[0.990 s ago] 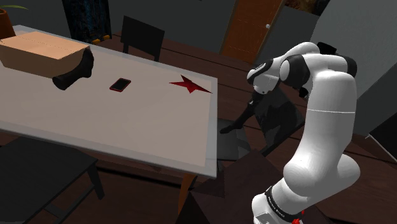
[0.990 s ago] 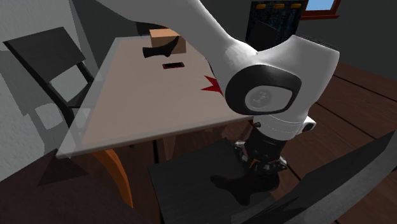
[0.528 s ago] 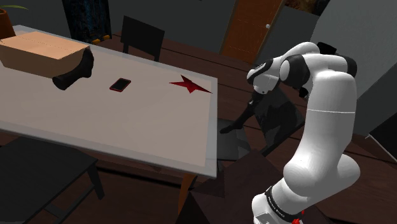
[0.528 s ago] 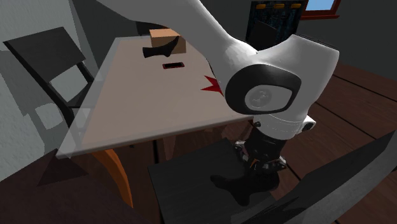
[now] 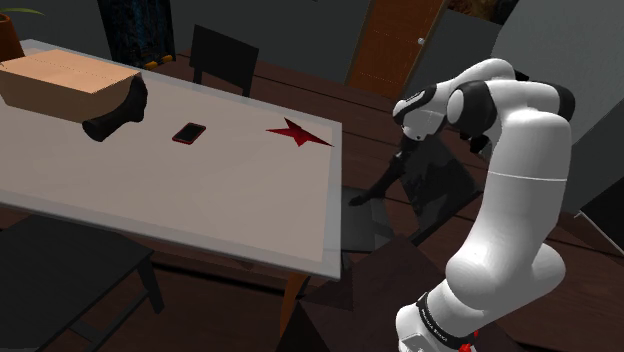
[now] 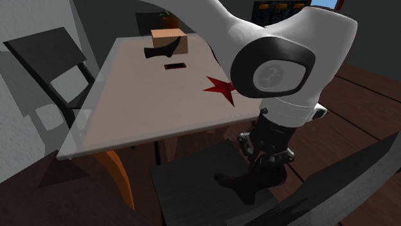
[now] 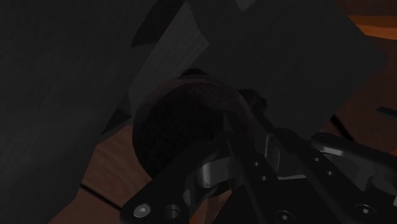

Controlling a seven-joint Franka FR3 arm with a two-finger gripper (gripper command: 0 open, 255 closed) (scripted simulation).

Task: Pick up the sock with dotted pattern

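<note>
- Black and bent like a boot, one soft sock [image 5: 115, 115] lies on the pale rectangular table [image 5: 250, 215], against the near end of a brown cardboard box [image 5: 60, 78]. No dots can be made out on it, and a second dark sock is in sight, over the black chair.
- The all-black two-finger gripper [image 6: 260, 160] hangs off the table's end, low beside the white Franka arm [image 5: 515, 170] and right at the second sock. It has got that sock by its open end.
- The step in hand, as I judge it, is the lift: raise the gripped sock off the chair.
- A flat red star-shaped piece [image 5: 298, 132] and a small black phone with a red rim [image 5: 188, 132] lie between the gripper and the sock on the table.
- Keep the fingers closed on the sock already held and lift it up.
</note>
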